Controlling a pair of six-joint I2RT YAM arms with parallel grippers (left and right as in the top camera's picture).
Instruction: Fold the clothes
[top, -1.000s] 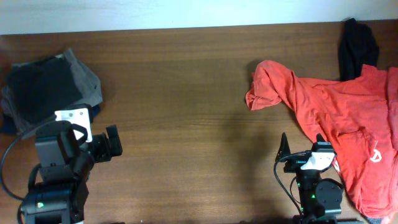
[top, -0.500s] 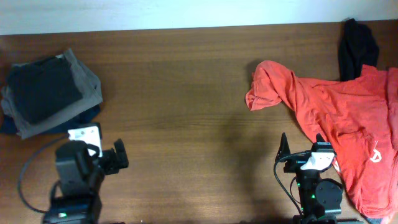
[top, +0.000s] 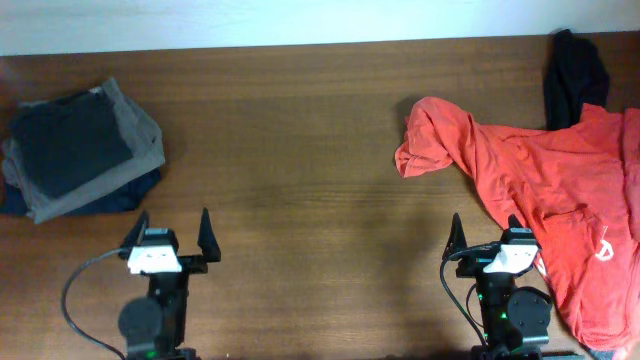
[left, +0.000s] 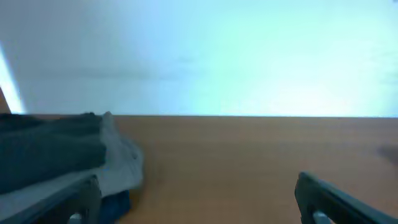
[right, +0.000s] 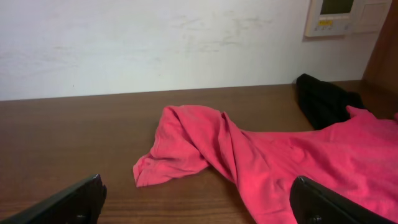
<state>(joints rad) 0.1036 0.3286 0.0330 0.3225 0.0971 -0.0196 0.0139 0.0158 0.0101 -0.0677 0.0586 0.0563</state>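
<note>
A crumpled red shirt (top: 560, 180) lies unfolded at the right side of the table, one sleeve reaching left; it shows in the right wrist view (right: 261, 155) too. A folded stack of dark and grey clothes (top: 80, 150) sits at the far left, seen also in the left wrist view (left: 56, 155). My left gripper (top: 170, 235) is open and empty near the front edge, right of and below the stack. My right gripper (top: 490, 235) is open and empty at the front, its right finger over the shirt's lower edge.
A black garment (top: 575, 70) lies at the back right corner beside the red shirt, also in the right wrist view (right: 326, 102). A white wall with a wall panel (right: 339, 15) stands behind the wooden table (top: 300, 150).
My left arm has come down a little and turned to face the back of the table. The right arm and the shirt have not moved.
</note>
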